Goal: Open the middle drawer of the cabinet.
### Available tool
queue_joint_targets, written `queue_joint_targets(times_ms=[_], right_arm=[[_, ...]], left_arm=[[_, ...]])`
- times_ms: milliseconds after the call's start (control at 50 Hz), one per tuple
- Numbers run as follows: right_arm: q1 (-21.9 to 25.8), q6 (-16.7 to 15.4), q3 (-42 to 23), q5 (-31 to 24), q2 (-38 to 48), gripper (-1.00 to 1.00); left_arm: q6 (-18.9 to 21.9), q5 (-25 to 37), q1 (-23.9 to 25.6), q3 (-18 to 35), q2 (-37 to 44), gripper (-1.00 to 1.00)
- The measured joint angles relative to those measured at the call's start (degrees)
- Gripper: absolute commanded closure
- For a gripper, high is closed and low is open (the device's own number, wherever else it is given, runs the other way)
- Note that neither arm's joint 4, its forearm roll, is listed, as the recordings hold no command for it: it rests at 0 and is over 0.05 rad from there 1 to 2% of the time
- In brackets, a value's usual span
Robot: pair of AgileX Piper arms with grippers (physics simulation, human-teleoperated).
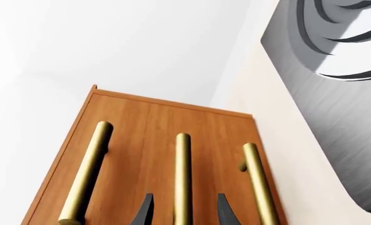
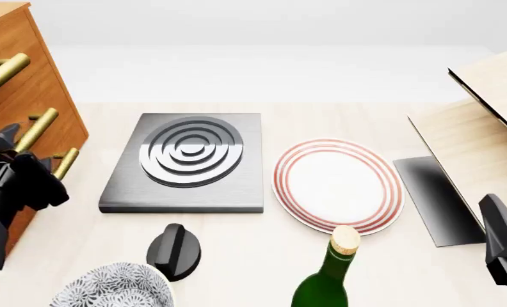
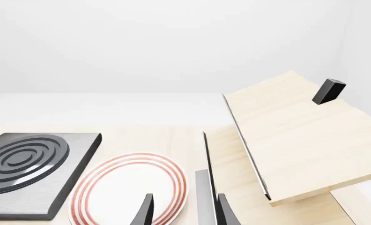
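Note:
The cabinet (image 2: pixel 15 57) stands at the table's left edge, its orange-brown front (image 1: pixel 142 136) carrying three brass bar handles. All three fronts look flush. The middle drawer's handle (image 1: pixel 182 173) (image 2: pixel 36 129) runs between the two dark fingers (image 1: pixel 145 211) of my left gripper (image 1: pixel 185 200). That gripper (image 2: pixel 8 137) is open, with one finger on each side of the bar and a gap left on both sides. Low at the right edge, my right gripper (image 3: pixel 184 201) is open and empty, over the table between the plate and the pale box; its body (image 2: pixel 503 246) is far from the cabinet.
A grey ringed hob plate (image 2: pixel 185 160) lies just right of the cabinet. A red-rimmed white plate (image 2: pixel 337 185) is at centre. A green bottle (image 2: pixel 326 284), a black knob (image 2: pixel 173 251) and a patterned bowl (image 2: pixel 112 288) sit along the front. A pale wood box (image 2: pixel 484 121) is at right.

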State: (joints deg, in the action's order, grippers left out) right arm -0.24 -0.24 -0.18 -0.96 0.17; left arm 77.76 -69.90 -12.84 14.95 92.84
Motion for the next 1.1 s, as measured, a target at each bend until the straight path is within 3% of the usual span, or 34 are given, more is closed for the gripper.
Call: queue_joint_targets(times_ms=[660,680,1100], right_arm=[[0.0,0.0,0.0,0.0,0.0,-1.00],[0.0,0.0,0.0,0.0,0.0,-1.00],[0.0,0.0,0.0,0.0,0.0,-1.00]], left_arm=[[2.0,0.0,-1.6,1.4,1.4,-1.00],[2.1,0.0,-1.5,1.3,1.4,1.00],[3.9,0.0,-0.5,1.0,0.8,1.00]])
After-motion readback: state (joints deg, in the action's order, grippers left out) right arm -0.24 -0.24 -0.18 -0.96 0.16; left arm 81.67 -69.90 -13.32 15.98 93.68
